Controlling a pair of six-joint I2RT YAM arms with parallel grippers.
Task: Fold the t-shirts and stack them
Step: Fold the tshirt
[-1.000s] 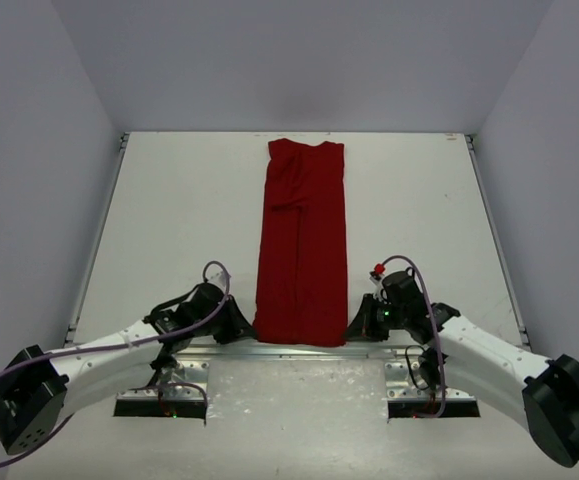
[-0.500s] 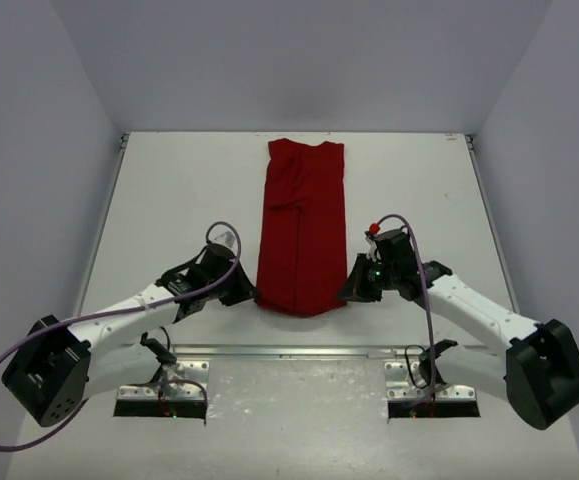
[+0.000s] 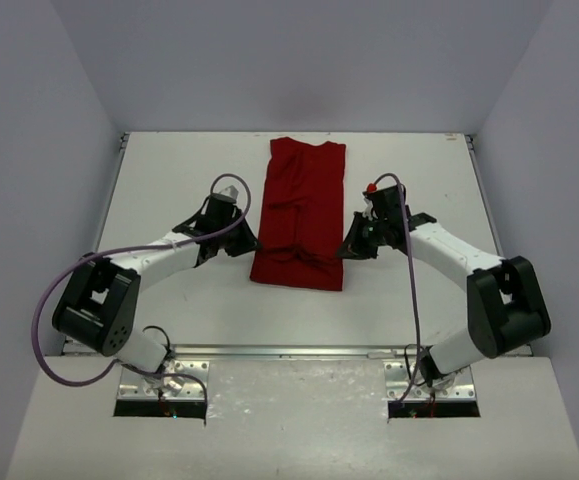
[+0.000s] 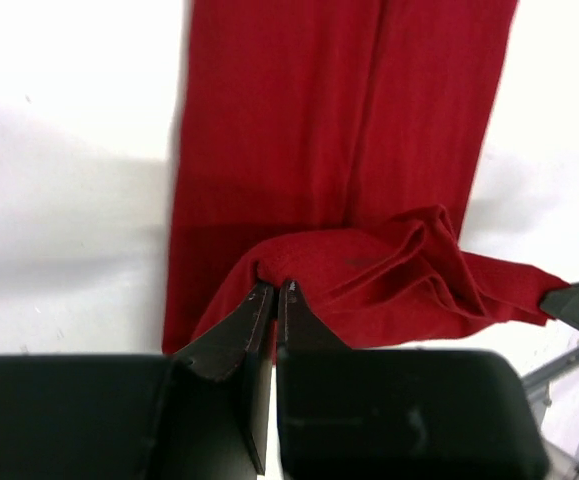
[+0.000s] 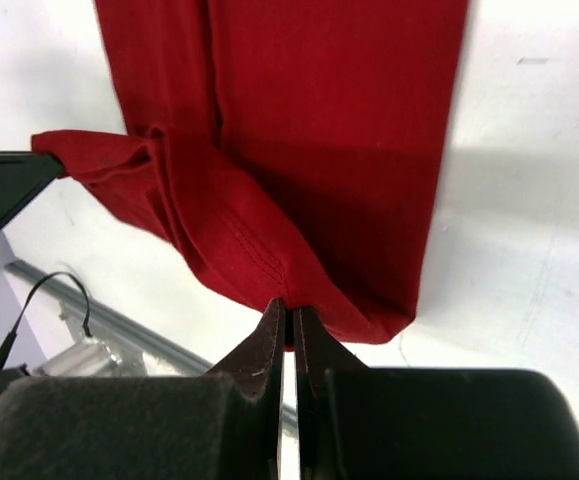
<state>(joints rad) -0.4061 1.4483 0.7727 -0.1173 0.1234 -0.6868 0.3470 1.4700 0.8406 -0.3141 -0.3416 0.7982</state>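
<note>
The dark red t-shirt [image 3: 303, 205] lies as a long narrow strip down the middle of the white table, its near end lifted and doubled back over itself. My left gripper [image 3: 252, 244] is shut on the shirt's near left corner [image 4: 269, 270], and the cloth bunches just past the fingertips [image 4: 259, 300]. Across from it, my right gripper [image 3: 347, 246] is shut on the near right corner [image 5: 299, 290]; hemmed fabric hangs from its tips. Both hold the raised hem [image 3: 297, 255] above the flat part of the shirt [image 5: 329, 100].
The white table [image 3: 169, 190] is enclosed by grey walls on three sides. A metal rail [image 3: 299, 350] runs along the near edge, with the two arm bases [image 3: 164, 385] in front of it. Purple cables [image 3: 59, 300] loop beside the left arm.
Both grippers have carried the shirt's near hem away from the table's front edge toward the far side, folding the lower part over the rest. The strip now looks much shorter.
</note>
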